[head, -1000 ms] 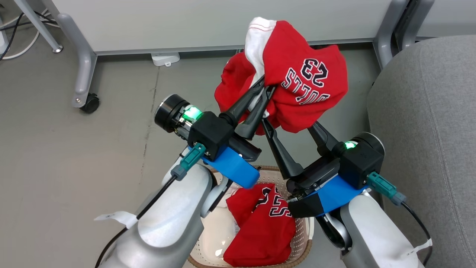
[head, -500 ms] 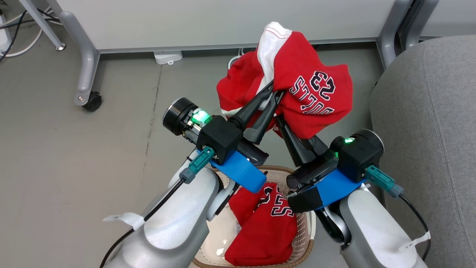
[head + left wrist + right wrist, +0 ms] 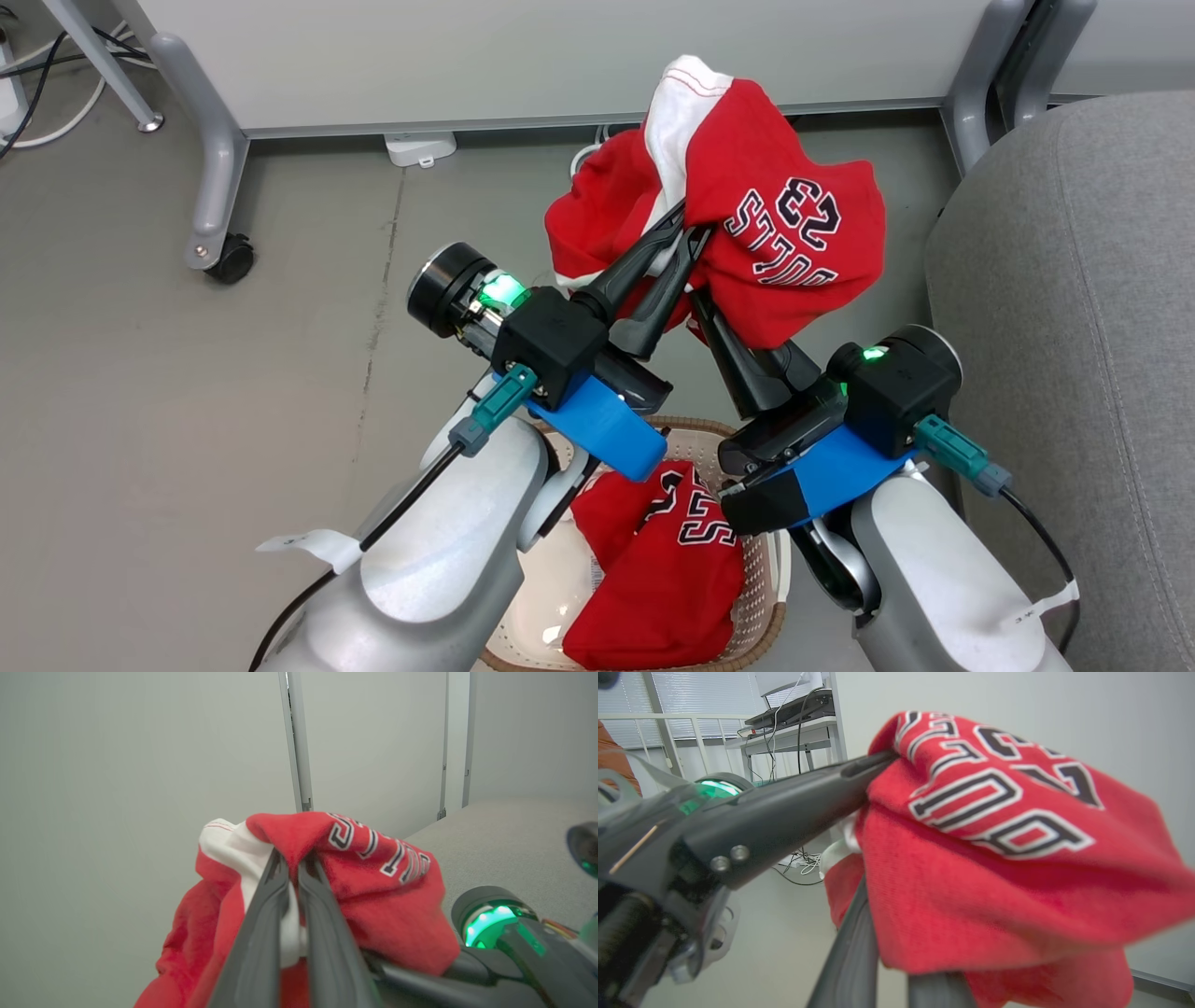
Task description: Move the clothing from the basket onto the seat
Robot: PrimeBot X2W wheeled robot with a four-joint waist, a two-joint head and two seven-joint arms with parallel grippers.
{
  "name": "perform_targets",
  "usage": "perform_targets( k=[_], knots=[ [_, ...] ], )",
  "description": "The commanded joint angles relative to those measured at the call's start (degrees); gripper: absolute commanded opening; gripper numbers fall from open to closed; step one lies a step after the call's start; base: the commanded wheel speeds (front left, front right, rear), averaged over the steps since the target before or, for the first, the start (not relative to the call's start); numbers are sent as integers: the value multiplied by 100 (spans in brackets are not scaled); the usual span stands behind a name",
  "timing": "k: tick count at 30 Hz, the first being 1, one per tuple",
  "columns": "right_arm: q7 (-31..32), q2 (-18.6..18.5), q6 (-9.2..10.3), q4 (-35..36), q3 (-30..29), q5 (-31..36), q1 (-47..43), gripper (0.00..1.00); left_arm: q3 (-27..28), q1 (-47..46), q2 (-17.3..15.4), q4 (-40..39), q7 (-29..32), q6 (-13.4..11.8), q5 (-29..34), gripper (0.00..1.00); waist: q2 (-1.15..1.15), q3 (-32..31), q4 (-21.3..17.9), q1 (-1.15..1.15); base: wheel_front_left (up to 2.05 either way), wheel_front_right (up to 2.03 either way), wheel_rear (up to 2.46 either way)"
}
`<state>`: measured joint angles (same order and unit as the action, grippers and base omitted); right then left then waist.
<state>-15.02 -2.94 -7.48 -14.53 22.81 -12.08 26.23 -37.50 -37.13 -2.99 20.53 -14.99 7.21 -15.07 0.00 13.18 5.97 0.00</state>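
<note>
The raised jersey (image 3: 747, 196) you are carrying is a bunched red bundle of soft fabric. A broad white band runs over its top, and dark, white-outlined letters and the number 23 sit on the side towards the seat (image 3: 1074, 280). It hangs in the air above the floor (image 3: 187, 420), farther out than the basket (image 3: 758, 597) and near the grey cushion's rounded edge without lying on it. Your left gripper (image 3: 689, 222) is clamped tight on a fold where the white band meets the red (the left wrist view shows both fingers (image 3: 261, 933) pressed together on it). Your right gripper (image 3: 711, 313) comes in from below with its fingers drawn together on the bundle's lower edge. Its tips are buried in cloth, so you cannot tell how much fabric it pinches. The lettering reads upside down in the head view, and part of it is lost in the creases. Your two arms cover much of the basket, and the lower edge of the head view cuts it off. What shows is a cream perforated wall under a brown woven-look rim, on the floor beside the seat. Inside lies a second jersey (image 3: 653, 579), crumpled and red, its numerals partly hidden behind your right wrist.
</note>
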Motion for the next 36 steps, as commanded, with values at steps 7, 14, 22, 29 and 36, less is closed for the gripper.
perform_targets(
  k=[7, 14, 22, 29, 36],
  knots=[
    [-24, 9, -3, 23, 24, -11, 12, 0, 78, -63, 13, 10, -29, 40, 51, 100, 0, -12, -11, 0, 0, 0, 0],
    [-24, 10, -3, 25, 2, 16, -8, 0, 125, -44, 12, -19, -29, 7, 111, 100, 0, -15, -4, 0, 0, 0, 0],
    [-24, 10, -3, 13, -31, 40, -37, 0, 170, 3, 11, -85, -28, -30, 152, 100, 0, -1, -30, 0, 0, 0, 0],
    [-24, 8, -3, 30, -166, 65, -58, 0, 172, 1, 12, -41, -23, -23, 218, 100, 0, 75, -191, 0, 0, 0, 0],
    [-25, 6, -3, 62, -446, 129, -111, 0, 91, -94, -6, 27, -23, 6, 270, 100, 0, 214, -477, 0, 0, 0, 0]
  ],
)
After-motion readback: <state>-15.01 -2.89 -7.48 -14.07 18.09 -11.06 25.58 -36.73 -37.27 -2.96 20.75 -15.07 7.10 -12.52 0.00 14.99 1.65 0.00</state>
